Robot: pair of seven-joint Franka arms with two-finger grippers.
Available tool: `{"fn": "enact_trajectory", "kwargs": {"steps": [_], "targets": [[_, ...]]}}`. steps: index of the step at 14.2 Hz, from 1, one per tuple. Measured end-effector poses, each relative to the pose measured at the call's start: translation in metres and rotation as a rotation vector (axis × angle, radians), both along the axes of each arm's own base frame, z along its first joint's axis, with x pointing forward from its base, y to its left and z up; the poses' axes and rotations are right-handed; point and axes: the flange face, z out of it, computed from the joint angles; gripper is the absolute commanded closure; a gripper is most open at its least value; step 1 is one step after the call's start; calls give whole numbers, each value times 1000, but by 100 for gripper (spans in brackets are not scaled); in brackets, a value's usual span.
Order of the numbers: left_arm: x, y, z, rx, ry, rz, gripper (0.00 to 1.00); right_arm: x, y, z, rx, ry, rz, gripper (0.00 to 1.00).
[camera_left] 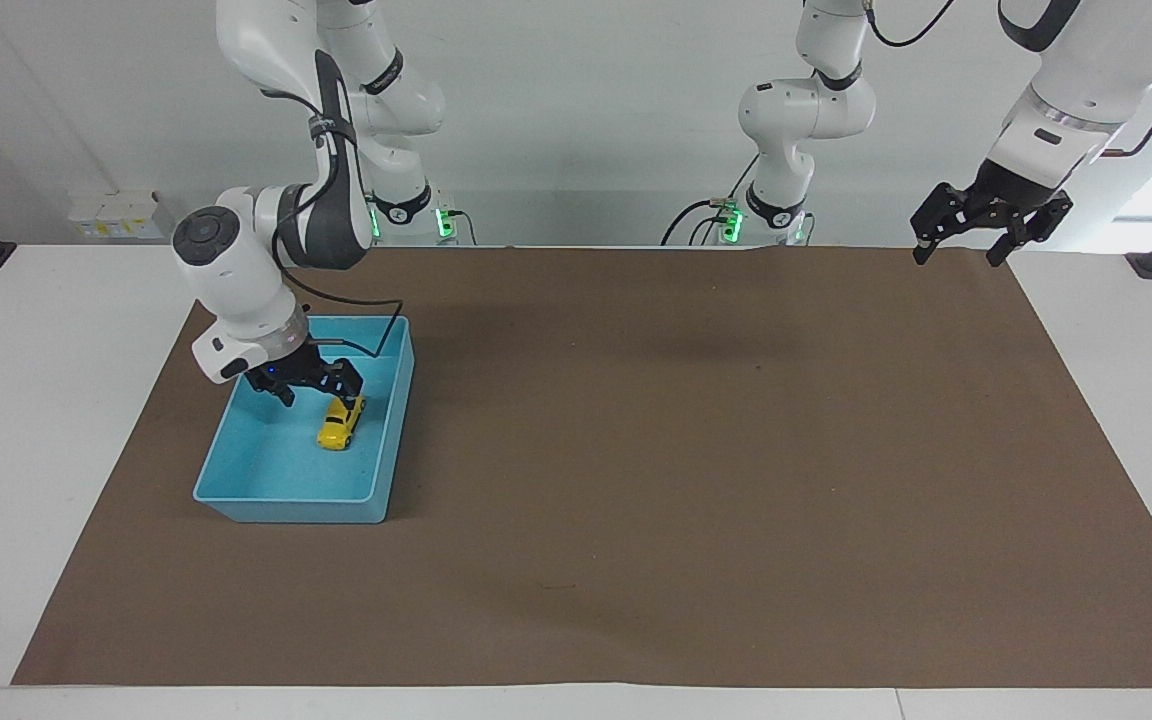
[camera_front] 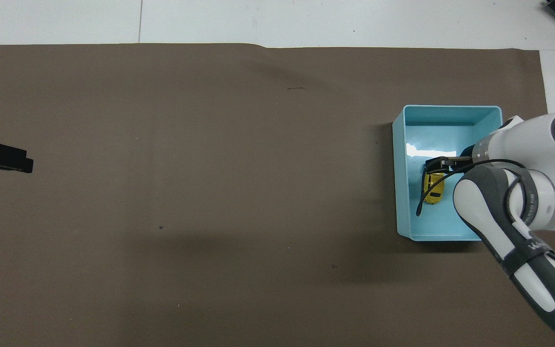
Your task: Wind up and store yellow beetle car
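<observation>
Bright, even indoor light from above, soft blurred shadows on the brown mat [camera_left: 636, 450], a white glare patch on the blue bin [camera_front: 410, 231] floor, blown-out window at the facing view's edge, sharp focus throughout
</observation>
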Motion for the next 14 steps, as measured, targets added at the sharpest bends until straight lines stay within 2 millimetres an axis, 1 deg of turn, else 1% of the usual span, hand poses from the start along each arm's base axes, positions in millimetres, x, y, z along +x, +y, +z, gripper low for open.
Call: {"fn": "enact_trajectory", "kwargs": {"steps": [3, 6, 8, 11, 14], "targets": [[0, 0, 0, 0, 0, 0, 0, 4, 14, 26, 0, 1, 12, 0], [0, 0, 0, 0, 0, 0, 0, 2, 18, 41, -1, -1, 20, 0], [0, 0, 0, 0, 0, 0, 0, -2, 17, 56, -3, 6, 19, 0], [0, 0, 0, 0, 0, 0, 0, -11, 18, 93, -6, 6, 20, 0], [0, 0, 0, 0, 0, 0, 0, -25, 21, 131, -10, 2, 25, 0]]}}
